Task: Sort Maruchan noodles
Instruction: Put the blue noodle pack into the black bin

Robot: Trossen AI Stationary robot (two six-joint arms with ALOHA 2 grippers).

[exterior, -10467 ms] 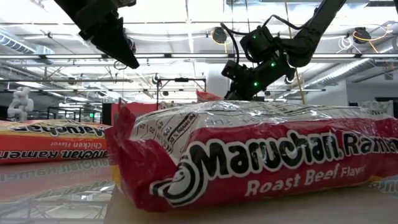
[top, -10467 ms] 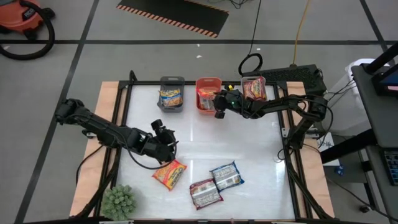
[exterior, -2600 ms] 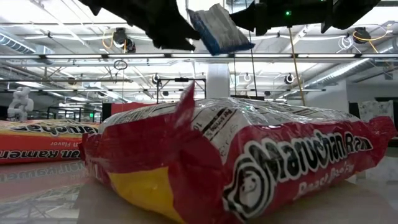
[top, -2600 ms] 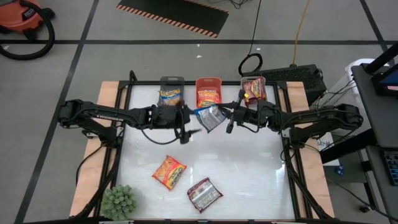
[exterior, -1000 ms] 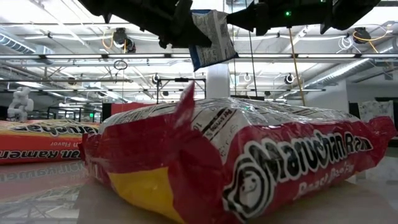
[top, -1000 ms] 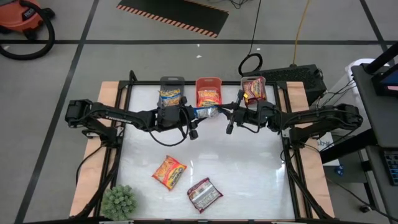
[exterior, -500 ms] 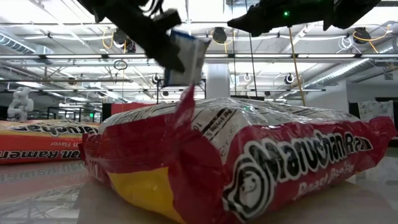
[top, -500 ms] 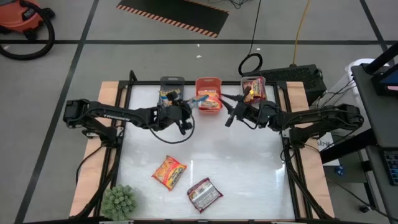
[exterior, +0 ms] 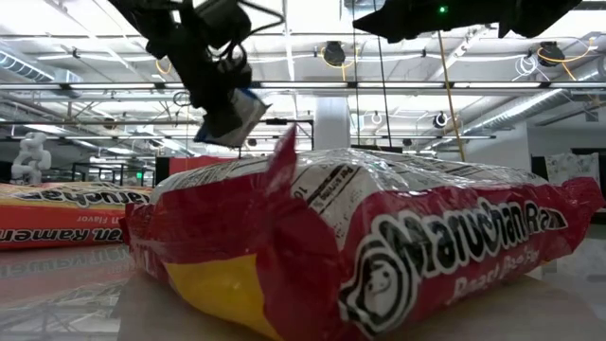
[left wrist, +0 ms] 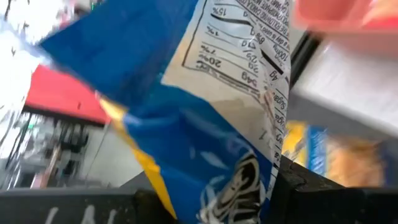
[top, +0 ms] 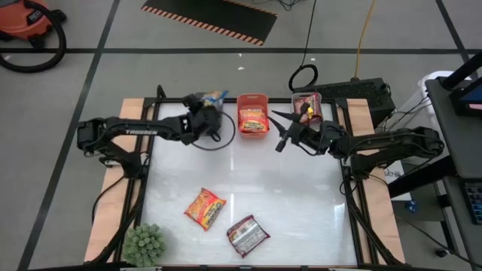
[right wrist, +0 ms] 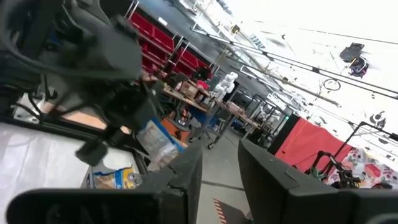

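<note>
Since a moment ago my left arm has swung from the middle of the table's far edge out over the grey bin (top: 207,102), taking the blue packet (top: 215,95) with it, and my right arm has pulled back toward the far-right bin (top: 307,106), fingers now apart and holding nothing.

The table (top: 301,203) carries two packets near its front edge: an orange-yellow one (top: 205,208) and a red-silver one (top: 248,233) just beside it. Three bins line the far edge, with the orange bin (top: 254,113) in the middle, and each seems to have noodles in it. A small green plant (top: 143,245) sits at the front-left corner.

My left gripper (top: 202,113) pinches the blue packet by one edge; my right gripper (top: 280,129) hangs between the orange bin and the far-right one.

These packets are light and crinkly, with a slick film over a brittle noodle block, so I judge an edge or corner pinch best, firm enough not to slip.

The overhead view shows which bin I am over. The table-level view hides the bins behind the red-silver packet (exterior: 379,256) but shows the blue packet (exterior: 232,116) dangling tilted, well above the table. My left wrist view shows its blue-and-yellow wrapper (left wrist: 205,124) and printed nutrition panel up close.
</note>
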